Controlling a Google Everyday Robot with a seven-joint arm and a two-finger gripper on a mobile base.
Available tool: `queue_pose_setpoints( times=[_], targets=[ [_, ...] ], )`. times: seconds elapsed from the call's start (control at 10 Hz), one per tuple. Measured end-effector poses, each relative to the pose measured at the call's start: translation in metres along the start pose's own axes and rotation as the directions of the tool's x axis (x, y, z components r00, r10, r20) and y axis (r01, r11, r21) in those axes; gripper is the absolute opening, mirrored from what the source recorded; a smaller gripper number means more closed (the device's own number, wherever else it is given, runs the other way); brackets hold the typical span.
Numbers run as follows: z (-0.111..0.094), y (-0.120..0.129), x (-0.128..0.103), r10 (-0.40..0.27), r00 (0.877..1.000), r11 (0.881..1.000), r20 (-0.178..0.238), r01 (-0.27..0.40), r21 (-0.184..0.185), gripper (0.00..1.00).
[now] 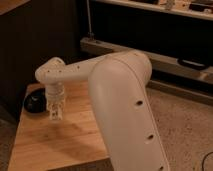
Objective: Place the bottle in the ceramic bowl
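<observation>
My gripper (55,117) hangs from the white arm over the left part of the wooden table (60,145). It is shut on the small white bottle (56,115), which it holds upright a little above the wood. The black ceramic bowl (33,104) sits at the table's far left edge, just left of the gripper and partly hidden behind it. My bulky white forearm (125,105) fills the middle of the view and hides the table's right side.
A dark cabinet wall (35,45) stands behind the table. A shelf unit with a metal rail (165,57) runs along the back right. Speckled floor (185,130) lies to the right of the table.
</observation>
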Motion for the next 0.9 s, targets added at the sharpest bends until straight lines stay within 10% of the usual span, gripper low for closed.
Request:
queue_pose_setpoints(
  times=[0.4, 0.9],
  targets=[
    [-0.005, 0.040, -0.036, -0.056, 0.998, 0.997, 0.033, 0.058, -0.048, 0.01],
    [0.012, 0.042, -0.050, -0.113, 0.993, 0.979, -0.041, 0.104, -0.175, 0.50]
  ],
)
